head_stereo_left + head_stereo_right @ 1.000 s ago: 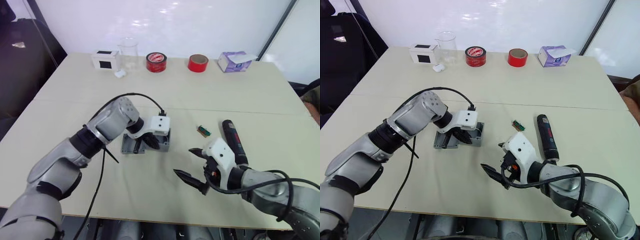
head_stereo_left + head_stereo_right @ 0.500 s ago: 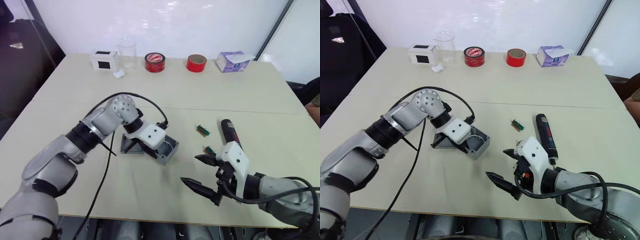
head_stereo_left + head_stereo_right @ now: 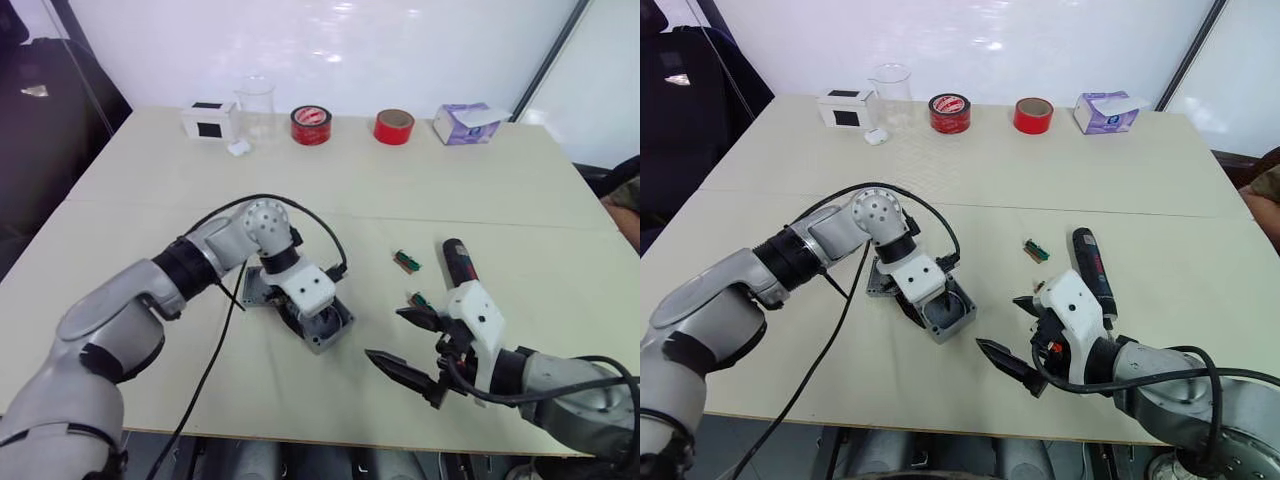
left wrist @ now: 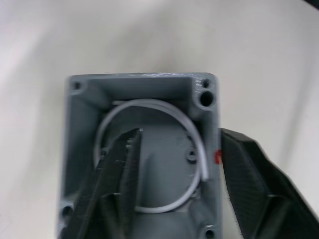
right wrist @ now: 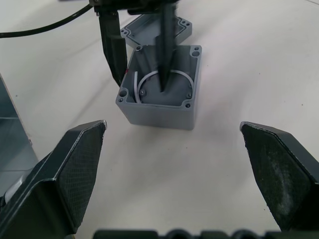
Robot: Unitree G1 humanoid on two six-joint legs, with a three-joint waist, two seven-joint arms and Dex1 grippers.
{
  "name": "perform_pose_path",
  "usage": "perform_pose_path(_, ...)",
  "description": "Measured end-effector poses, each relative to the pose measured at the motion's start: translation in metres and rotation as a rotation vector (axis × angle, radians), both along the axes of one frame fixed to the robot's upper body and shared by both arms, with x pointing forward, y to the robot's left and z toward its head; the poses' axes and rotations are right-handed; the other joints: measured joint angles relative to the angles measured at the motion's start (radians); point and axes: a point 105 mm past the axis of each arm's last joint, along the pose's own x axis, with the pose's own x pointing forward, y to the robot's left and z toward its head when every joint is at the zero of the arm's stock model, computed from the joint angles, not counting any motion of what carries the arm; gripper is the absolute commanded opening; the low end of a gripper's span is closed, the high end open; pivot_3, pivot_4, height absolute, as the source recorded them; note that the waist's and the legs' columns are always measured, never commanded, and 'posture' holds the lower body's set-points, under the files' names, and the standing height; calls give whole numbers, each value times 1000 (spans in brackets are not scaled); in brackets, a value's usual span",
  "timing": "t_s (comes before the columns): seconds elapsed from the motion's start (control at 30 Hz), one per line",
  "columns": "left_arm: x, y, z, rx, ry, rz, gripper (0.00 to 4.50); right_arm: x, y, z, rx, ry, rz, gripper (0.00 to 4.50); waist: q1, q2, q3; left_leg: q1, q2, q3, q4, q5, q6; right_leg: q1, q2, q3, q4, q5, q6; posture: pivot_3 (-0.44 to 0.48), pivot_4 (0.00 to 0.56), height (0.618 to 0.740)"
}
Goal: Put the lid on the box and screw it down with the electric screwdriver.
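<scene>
Fingers of the left gripper (image 4: 177, 169) straddled one wall of the box (image 3: 945, 318), one finger inside and one outside by the red mark. The box sat open side up near the middle of the desk (image 3: 330, 190), toward the front edge. The lid (image 5: 158, 31) lay just to its left and slightly back, perhaps touching. The right gripper (image 3: 408, 342) hung wide open, grasping nothing, near the front edge. The electric screwdriver (image 3: 1093, 273) lay beside it, toward the right edge.
</scene>
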Motion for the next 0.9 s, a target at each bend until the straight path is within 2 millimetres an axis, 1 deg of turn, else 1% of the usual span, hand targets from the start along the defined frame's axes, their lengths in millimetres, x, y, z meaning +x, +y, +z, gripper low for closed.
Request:
perform_pose_path(0.03,4,5,10,-14,9,53,2263,0,1,2,6,-3,13,4500,-2,0,0,0,0,0,0,0,0,0,0,0,0,1,2,0,150,740)
perform_pose_path(0.1,11,18,43,-72,26,197,2263,0,8,14,45,-32,53,4500,-5,0,0,0,1,-1,0,0,0,-1,1,0,1,1,3,0,150,740)
perform_pose_path(0.13,15,26,62,-100,30,289,2263,1,12,23,84,-53,77,4500,-5,0,0,1,1,-1,0,0,0,0,1,0,2,1,3,0,150,740)
perform_pose_path(0.17,17,32,72,-117,39,349,2263,3,14,32,115,-81,90,4500,-7,1,0,1,1,-1,0,0,0,0,1,0,2,1,3,0,150,740)
perform_pose_path(0.23,24,44,85,-141,70,549,2263,9,19,51,167,-142,116,4500,-8,1,0,1,0,-1,0,0,0,0,1,0,4,1,4,0,150,740)
perform_pose_path(0.3,33,55,86,-145,93,767,2263,13,22,61,179,-179,143,4500,-6,0,0,1,0,-1,0,0,0,0,1,0,5,0,5,0,150,740)
perform_pose_path(0.33,37,61,86,-143,111,881,2263,13,25,60,176,-175,161,4500,-3,0,0,1,0,-2,0,0,0,0,1,0,6,0,6,0,150,740)
perform_pose_path(0.37,44,69,83,-137,133,1068,2263,14,30,58,159,-171,197,4500,-1,0,0,1,0,-1,1,0,0,-1,0,0,7,-1,7,0,150,740)
perform_pose_path(0.4,47,74,80,-125,137,1188,2263,14,34,58,147,-176,223,4500,0,0,0,1,0,-2,1,0,0,-1,-1,0,8,-1,7,0,150,740)
perform_pose_path(0.43,48,83,74,-108,127,1311,2263,14,38,56,125,-181,252,4500,1,0,0,1,-1,-2,1,0,0,-1,-1,0,9,-1,8,0,150,740)
perform_pose_path(0.47,47,87,69,-92,122,1359,2263,14,40,54,115,-182,263,4500,0,0,0,1,0,-2,1,0,0,-2,-1,0,9,-1,8,0,150,740)
perform_pose_path(0.5,45,93,60,-65,126,1441,2263,16,42,51,96,-180,281,4500,-1,0,0,1,0,-2,1,0,0,-2,-1,0,10,-2,8,0,150,740)
perform_pose_path(0.57,38,100,43,-20,139,1535,2263,18,47,45,68,-180,309,4500,-1,0,0,1,0,-2,1,0,0,-3,0,0,10,-2,8,0,150,740)
perform_pose_path(0.6,34,101,33,5,144,1566,2263,20,48,41,53,-182,320,4500,-1,0,0,1,0,-2,1,0,0,-3,0,0,10,-2,8,0,150,740)
perform_pose_path(0.67,32,100,21,11,178,1626,2263,24,53,38,38,-191,341,4500,3,0,0,1,0,-2,1,1,-1,-3,0,0,11,-2,8,0,150,740)
perform_pose_path(0.7,33,99,18,8,194,1650,2263,25,55,37,33,-194,351,4500,5,0,0,1,0,-1,1,1,-1,-3,0,0,11,-2,8,0,150,740)
perform_pose_path(0.83,34,113,1,18,197,1760,2263,28,60,36,21,-219,376,4500,5,0,0,1,0,-1,1,1,-1,-3,-1,0,11,-1,8,0,150,740)
perform_pose_path(0.9,33,115,-5,30,192,1774,2263,30,60,35,16,-226,370,4500,7,0,0,1,0,-1,1,1,-1,-3,-1,0,11,-1,8,0,150,740)
